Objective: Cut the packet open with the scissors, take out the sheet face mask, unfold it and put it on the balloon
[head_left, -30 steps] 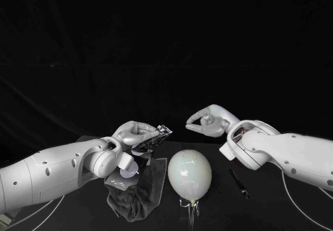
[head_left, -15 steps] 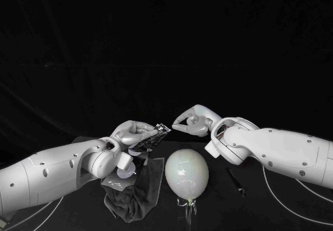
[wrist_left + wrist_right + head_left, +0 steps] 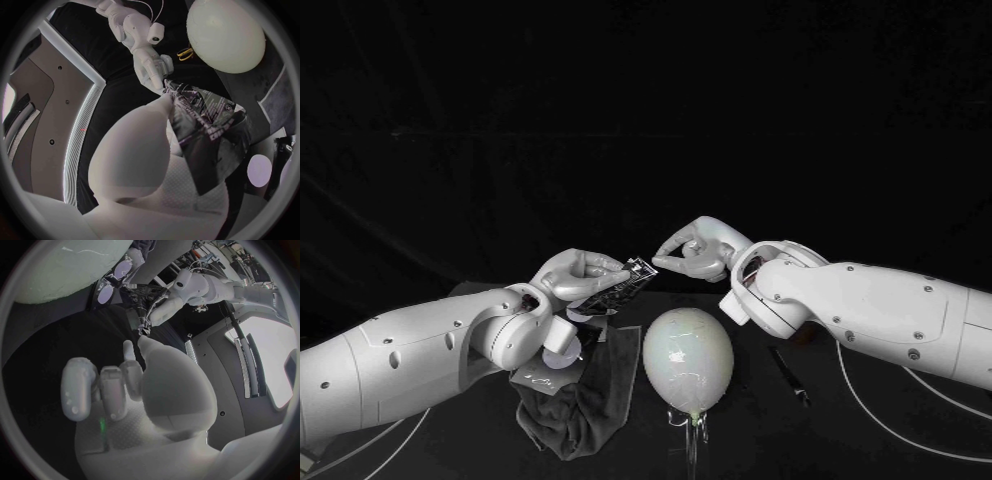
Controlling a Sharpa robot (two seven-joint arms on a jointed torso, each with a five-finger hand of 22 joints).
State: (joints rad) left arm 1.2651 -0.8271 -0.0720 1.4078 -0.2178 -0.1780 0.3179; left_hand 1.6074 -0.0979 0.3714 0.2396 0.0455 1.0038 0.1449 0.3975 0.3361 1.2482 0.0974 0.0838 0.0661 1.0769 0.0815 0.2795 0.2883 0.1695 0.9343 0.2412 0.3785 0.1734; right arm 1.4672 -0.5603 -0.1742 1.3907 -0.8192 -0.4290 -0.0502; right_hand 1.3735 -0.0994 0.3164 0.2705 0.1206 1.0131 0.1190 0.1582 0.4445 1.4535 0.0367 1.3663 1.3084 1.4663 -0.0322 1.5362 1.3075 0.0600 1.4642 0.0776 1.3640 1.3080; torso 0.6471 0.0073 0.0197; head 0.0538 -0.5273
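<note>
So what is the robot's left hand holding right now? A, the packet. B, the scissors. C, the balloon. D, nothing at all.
A: the left hand grips the dark packet between its fingers, while the balloon lies apart from it, untouched.

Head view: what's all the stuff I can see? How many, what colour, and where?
balloon: one, pale white, middle of the table.
packet: one, dark and shiny, held up in the left hand.
cloth: one, dark grey, on the table left of the balloon.
slim thing: one, black, on the table right of the balloon; too dim to name.
left hand: one, white, holding the packet.
right hand: one, white, fingertips at the packet's top corner.
</note>
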